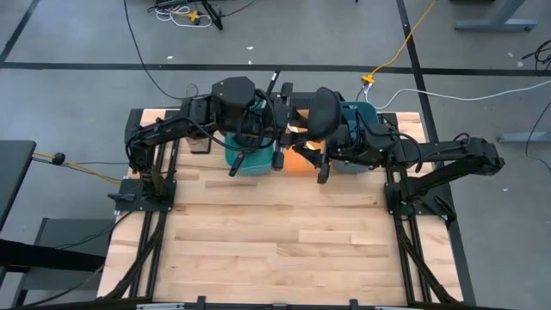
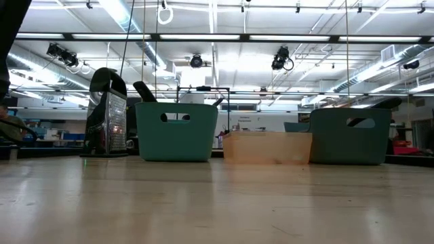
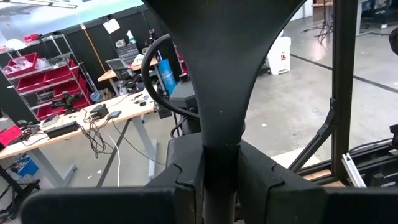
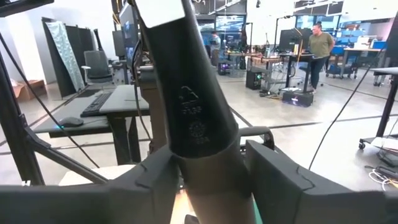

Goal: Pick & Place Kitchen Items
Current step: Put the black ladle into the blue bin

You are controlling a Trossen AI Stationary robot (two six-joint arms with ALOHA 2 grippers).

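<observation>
— So where do you stand with the bins?

— Your table [image 1: 275, 241] is bare in front; three bins sit at its far edge: a teal bin [image 2: 176, 130], an orange bin [image 2: 267, 147] and a second teal bin [image 2: 349, 135], with both arms raised above them.

— And the utensil?

— Your left gripper [image 3: 221, 180] is clamped on a black utensil handle [image 3: 217, 74], which runs up between its fingers. Your right gripper [image 4: 211, 180] has the same utensil [image 4: 193, 93] standing between its fingers; whether they grip it, you cannot tell. It looks mid-handover from left to right, not placed yet.
</observation>
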